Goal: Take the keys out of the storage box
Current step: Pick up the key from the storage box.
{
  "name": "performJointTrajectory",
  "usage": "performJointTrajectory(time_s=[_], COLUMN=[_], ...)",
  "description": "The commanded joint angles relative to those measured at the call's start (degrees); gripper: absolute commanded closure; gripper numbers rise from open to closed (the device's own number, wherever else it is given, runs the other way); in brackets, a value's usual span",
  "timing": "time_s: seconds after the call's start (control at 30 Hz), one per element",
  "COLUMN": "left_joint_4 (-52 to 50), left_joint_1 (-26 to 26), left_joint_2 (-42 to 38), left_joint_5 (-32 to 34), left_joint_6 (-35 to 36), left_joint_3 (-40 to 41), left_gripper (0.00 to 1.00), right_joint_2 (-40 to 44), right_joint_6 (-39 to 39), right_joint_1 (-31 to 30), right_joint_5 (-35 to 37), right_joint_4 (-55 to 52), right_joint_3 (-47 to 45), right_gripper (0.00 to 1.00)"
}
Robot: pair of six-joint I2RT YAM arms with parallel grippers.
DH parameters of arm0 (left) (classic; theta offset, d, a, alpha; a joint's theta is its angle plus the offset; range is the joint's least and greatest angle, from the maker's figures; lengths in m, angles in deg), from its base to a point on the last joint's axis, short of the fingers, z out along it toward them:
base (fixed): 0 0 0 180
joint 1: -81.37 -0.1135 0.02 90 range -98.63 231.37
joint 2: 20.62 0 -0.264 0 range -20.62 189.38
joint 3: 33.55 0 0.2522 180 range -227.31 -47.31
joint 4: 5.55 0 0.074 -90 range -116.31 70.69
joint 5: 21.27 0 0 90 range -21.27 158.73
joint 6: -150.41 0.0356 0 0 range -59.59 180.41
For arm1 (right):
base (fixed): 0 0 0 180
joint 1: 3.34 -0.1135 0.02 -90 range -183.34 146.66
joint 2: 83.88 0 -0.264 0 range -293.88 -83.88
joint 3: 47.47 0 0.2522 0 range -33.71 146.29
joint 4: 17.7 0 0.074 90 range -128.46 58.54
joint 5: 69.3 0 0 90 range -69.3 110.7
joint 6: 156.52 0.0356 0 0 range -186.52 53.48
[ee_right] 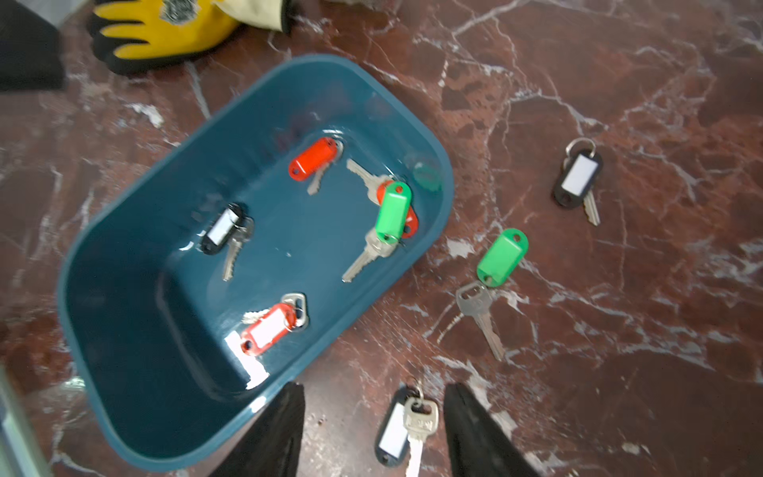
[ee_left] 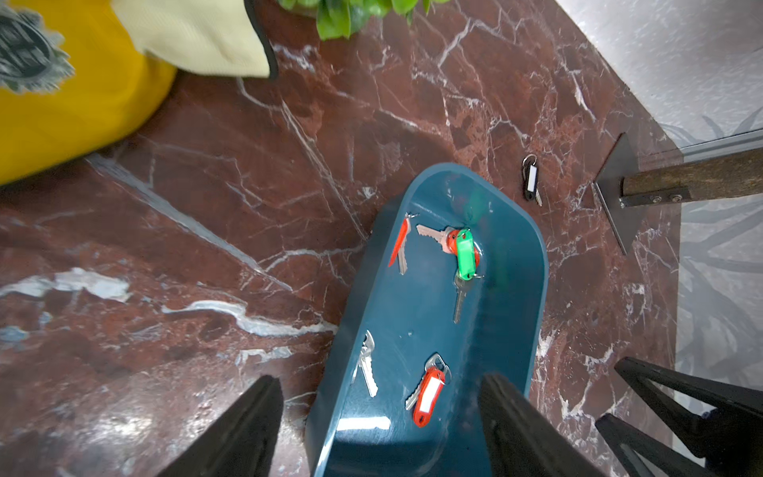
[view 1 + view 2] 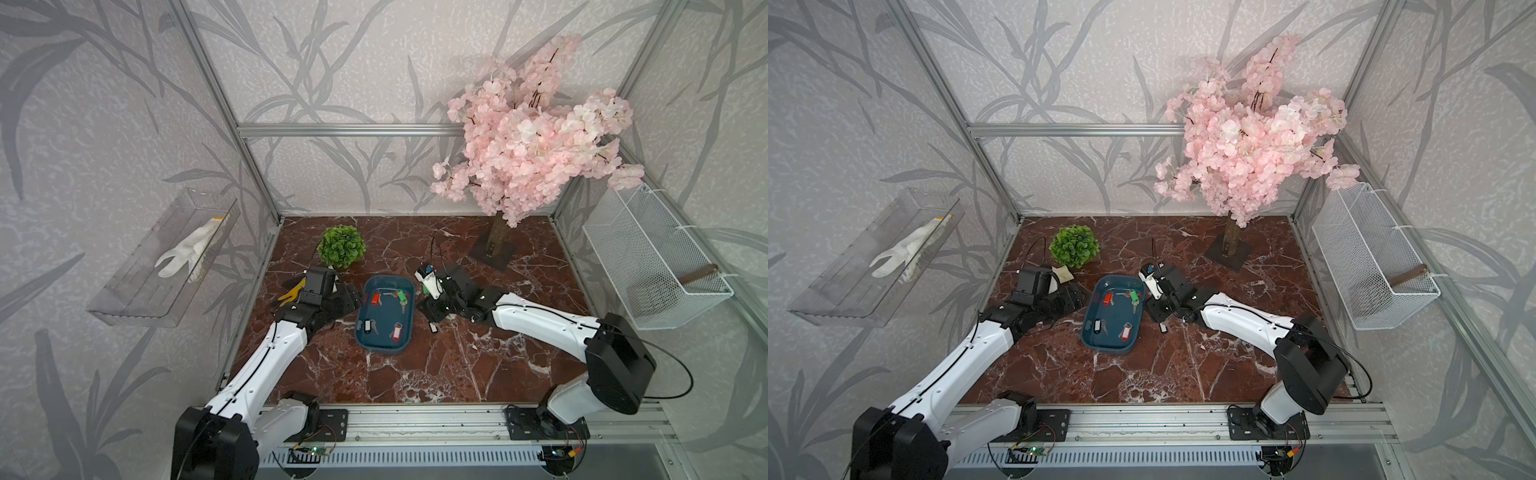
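Grey leaf-patterned wallpaper (image 3: 104,124) and aluminium framing (image 3: 349,129) enclose a red-brown marble tabletop (image 3: 415,374), a seemingly artificial blossom tree (image 3: 532,133) beyond the right gripper (image 1: 373,390).

We log the storage box (image 1: 124,314) as dark teal-blue, glossy. Keys (image 1: 357,264) are silver. Tags inside: plain red-orange tag (image 1: 312,159), green tag (image 1: 393,210) over another red one, black tag (image 1: 222,228) with white label, red tag (image 1: 269,329) with white label. On the tabletop (image 1: 619,392), red-brown marble with white veins, we see a second green tag (image 1: 502,257) and two more black tags (image 1: 578,178), white-labelled. Work glove (image 1: 186,37) is yellow with black fingertips and cream cuff. Wallpaper (image 3: 104,124) is pale grey with a darker grey leaf pattern. Tree blossoms (image 3: 528,137) are pink.
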Motion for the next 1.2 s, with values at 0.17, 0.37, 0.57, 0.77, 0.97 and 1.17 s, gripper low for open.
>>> performJointTrajectory(time_s=[0.17, 0.37, 0.57, 0.77, 0.97, 1.17], left_joint_4=[-0.40, -2.25, -1.13, -0.38, 0.17, 0.46], left_joint_1=[-0.01, -0.05, -0.05, -0.05, -0.05, -0.05], left_joint_2=[4.32, 3.57, 4.01, 4.91, 5.11, 5.09], left_joint_5=[-3.94, -1.45, -2.74, -3.79, -5.06, -5.56], left_joint_6=[-1.79, -1.71, -1.72, -1.48, -1.27, -0.76], left_joint_3=[2.22, 3.46, 4.82, 5.41, 5.88, 6.06], left_gripper=[0.35, 0.50, 0.57, 0.63, 0.68, 0.69], right_joint_2=[-11.96, -19.62, -25.48, -30.17, -33.29, -35.81], right_joint_6=[-1.05, -1.97, -3.12, -3.13, -2.52, -2.43], right_joint_1=[-6.43, -9.65, -10.57, -11.19, -11.43, -11.56], right_joint_5=[-7.21, -7.09, -6.75, -6.32, -7.02, -7.69], right_joint_4=[1.51, -0.69, -2.99, -5.24, -6.19, -7.19], right_joint_3=[11.54, 18.15, 22.66, 26.74, 29.62, 31.89], right_gripper=[0.40, 0.40, 0.40, 0.45, 0.52, 0.60])
